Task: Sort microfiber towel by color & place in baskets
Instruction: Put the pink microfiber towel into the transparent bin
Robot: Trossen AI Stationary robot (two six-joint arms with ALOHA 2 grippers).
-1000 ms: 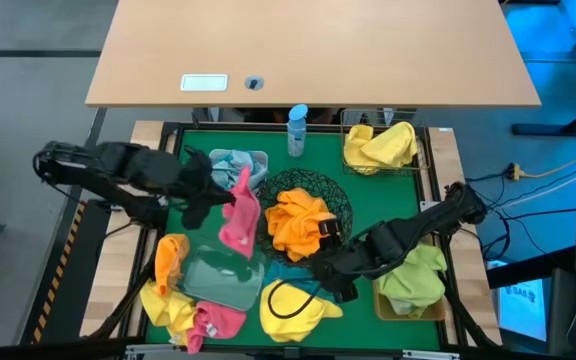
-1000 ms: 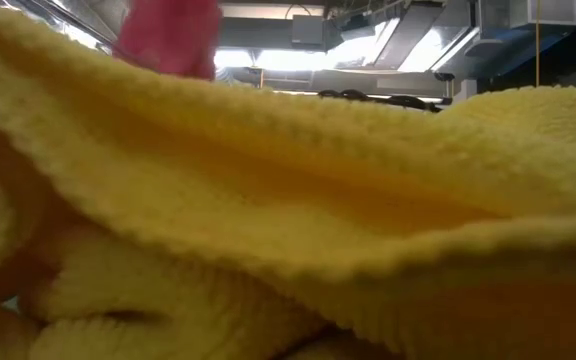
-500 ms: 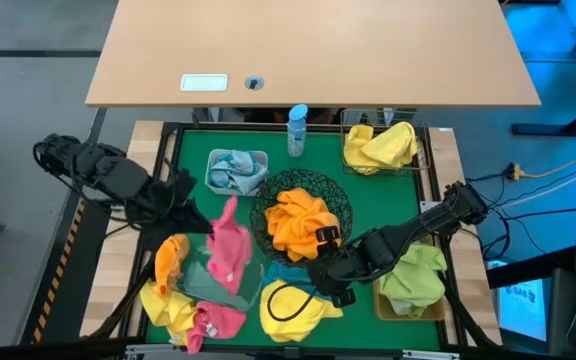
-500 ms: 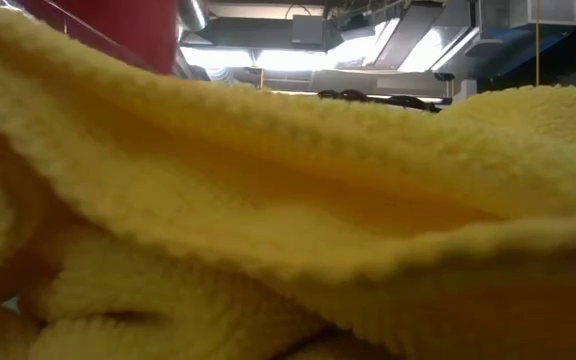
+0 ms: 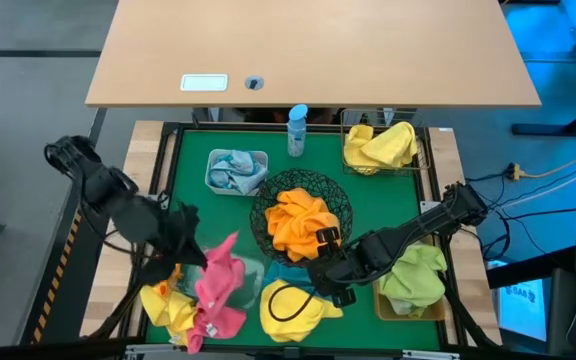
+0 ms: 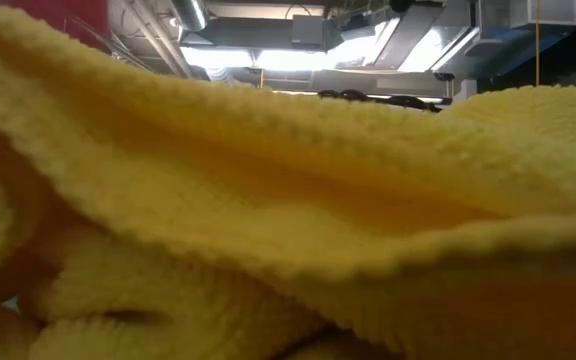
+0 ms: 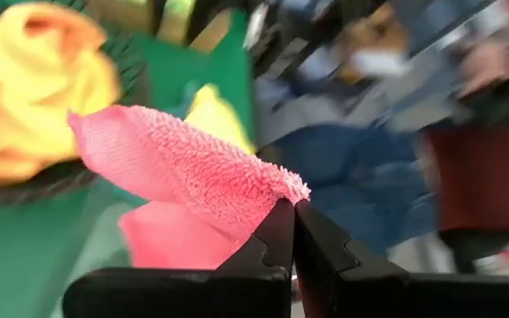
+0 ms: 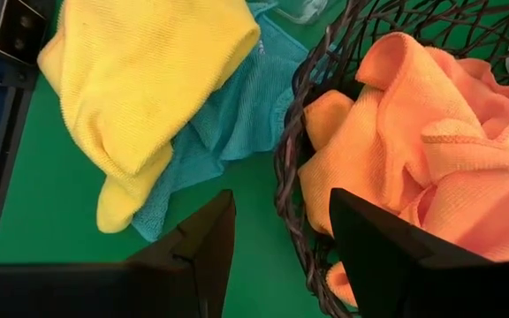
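My left gripper (image 5: 200,258) is shut on a pink towel (image 5: 218,280) above the clear plastic tray (image 5: 253,272), close to the near-left heap of yellow, orange and pink towels (image 5: 173,305). My right gripper (image 5: 320,272) is open and holds nothing. It hovers at the near rim of the round black wire-mesh bowl (image 5: 340,200), which holds orange towels (image 8: 431,132). A yellow towel (image 8: 140,79) lies on a teal towel (image 8: 228,115) just near of it. In the low view the yellow towel (image 6: 288,220) fills almost the whole picture. My left gripper pinches the pink towel at a bunched corner (image 7: 272,190) between its two shut fingers (image 7: 277,234). The cloth stands out ahead of the fingertips in the left wrist view, and in the high view the rest hangs slack beside the gripper. I cannot tell whether its lower end touches the heap.
The white tub (image 5: 213,178) holds grey-blue towels, the square wire basket (image 5: 420,160) yellow ones, the tan bin (image 5: 380,300) a green one. A blue-capped bottle (image 5: 297,128) stands at the mat's far edge. A wooden desk (image 5: 308,50) lies beyond.
My left gripper has carried the pink towel from beside the white tub toward the table's near edge and a little left, staying shut. The towel now hangs over the tray and the near-left heap. In the low view the pink cloth has slid out at the upper left.
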